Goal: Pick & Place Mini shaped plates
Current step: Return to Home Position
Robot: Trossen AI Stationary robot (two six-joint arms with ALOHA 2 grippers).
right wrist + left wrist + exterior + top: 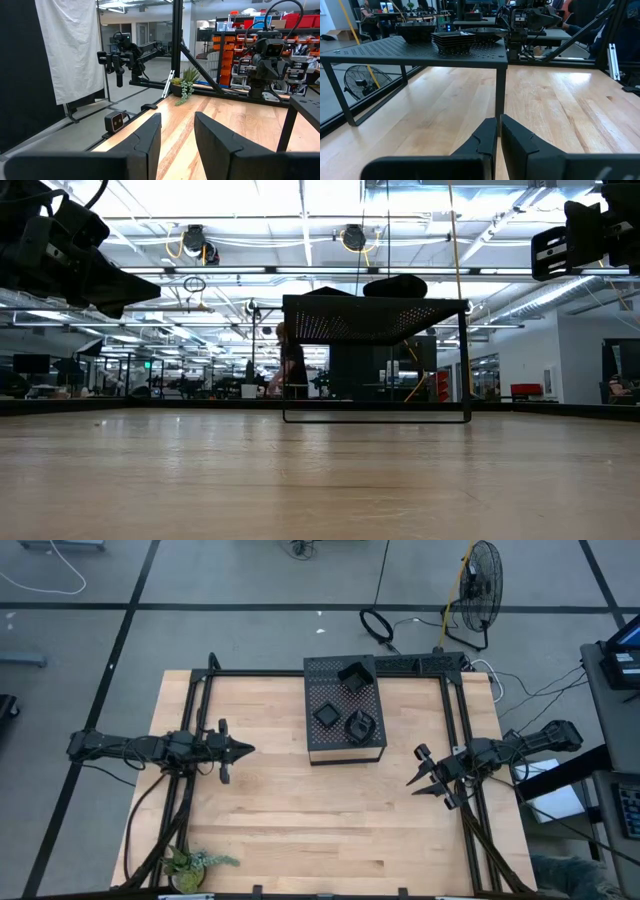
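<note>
The mini shaped plates are tiny black dishes in three small stacks on top of the black perforated stand (338,692): one near its far edge (352,673) and two near its near edge (326,715) (360,726). The left wrist view shows them on the stand top as a square stack (452,41) with dishes beside it (417,31) (487,34). My left gripper (243,749) hovers over the table left of the stand, shut and empty. My right gripper (416,769) hovers right of the stand, open and empty.
The stand (375,320) is on thin legs at the table's far middle, with a gap beneath it. A small green plant (190,865) sits at the near left corner. A black frame rails the table's left, far and right edges. Bare wood lies between the arms.
</note>
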